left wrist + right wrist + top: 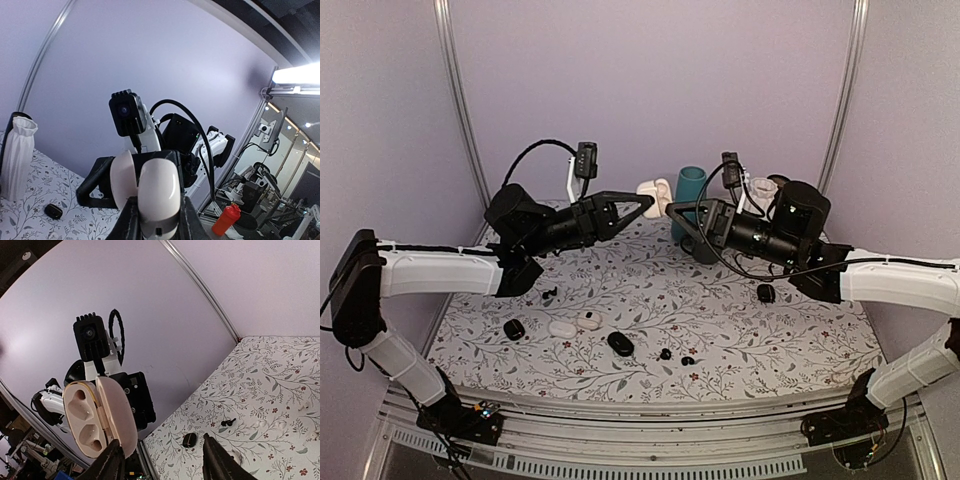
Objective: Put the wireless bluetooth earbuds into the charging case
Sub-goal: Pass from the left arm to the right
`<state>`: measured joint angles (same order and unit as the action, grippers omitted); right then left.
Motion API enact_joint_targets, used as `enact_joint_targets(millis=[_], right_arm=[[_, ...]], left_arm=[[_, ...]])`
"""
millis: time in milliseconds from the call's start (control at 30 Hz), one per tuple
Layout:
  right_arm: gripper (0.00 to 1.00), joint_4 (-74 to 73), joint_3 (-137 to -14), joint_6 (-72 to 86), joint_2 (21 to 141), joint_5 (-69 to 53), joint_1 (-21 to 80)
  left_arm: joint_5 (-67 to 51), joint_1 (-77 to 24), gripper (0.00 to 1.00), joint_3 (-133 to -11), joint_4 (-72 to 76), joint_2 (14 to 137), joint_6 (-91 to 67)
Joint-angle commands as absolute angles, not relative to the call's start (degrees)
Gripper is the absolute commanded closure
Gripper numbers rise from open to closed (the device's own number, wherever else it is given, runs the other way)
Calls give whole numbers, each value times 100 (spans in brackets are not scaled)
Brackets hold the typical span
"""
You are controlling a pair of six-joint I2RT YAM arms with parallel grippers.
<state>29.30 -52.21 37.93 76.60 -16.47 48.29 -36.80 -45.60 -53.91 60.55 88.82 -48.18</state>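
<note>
Black earbuds [665, 353] [688, 360]: two, lower centre
Black oval cases [514, 328] [620, 343] [766, 293]: three on the bench [740, 330]
White cases [562, 327] [588, 320]: two, lower left
Open cream case [655, 195]: one, upper centre
Teal cylinder [691, 190]: one, upper centre

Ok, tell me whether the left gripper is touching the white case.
Touching. In the left wrist view the left gripper has its fingers pressed against both sides of the open case, clamping it between them.

Pale lilac walls [650, 80] (curved metal rails [460, 100] at corners) enclose a floral-patterned tabletop [720, 320].
</note>
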Motion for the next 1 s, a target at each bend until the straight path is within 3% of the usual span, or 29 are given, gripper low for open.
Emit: enact_joint_targets(millis=[0,467,700,733,833,900,967], right_arm=[[51,3195,-5450,3925,7859,-1863,4852],[65,3558,-5370,4130,7866,-1986,4869],[80,3560,-5387,4140,7831,-2013,4869],[87,3560,-5376,4140,7826,-2013,4869],[95,3560,-5366,4135,7801,-2018,4870],[96,3549,-5362,4124,7769,-2010,4869],[96,3500,-5348,4098,7717,-1970,4869]], left_arm=[[-3753,-4621,100,-5509,6188,8842,-4818],[-3753,-4579,100,-5521,6118,8885,-4804],[-3747,-4578,100,-5531,6069,8921,-4790],[-3745,-4572,100,-5529,6069,8921,-4791],[-3737,-4573,100,-5522,6056,8928,-4783],[-3729,-4568,100,-5523,6024,8923,-4773],[-3717,-4563,93,-5509,5991,8913,-4741]])
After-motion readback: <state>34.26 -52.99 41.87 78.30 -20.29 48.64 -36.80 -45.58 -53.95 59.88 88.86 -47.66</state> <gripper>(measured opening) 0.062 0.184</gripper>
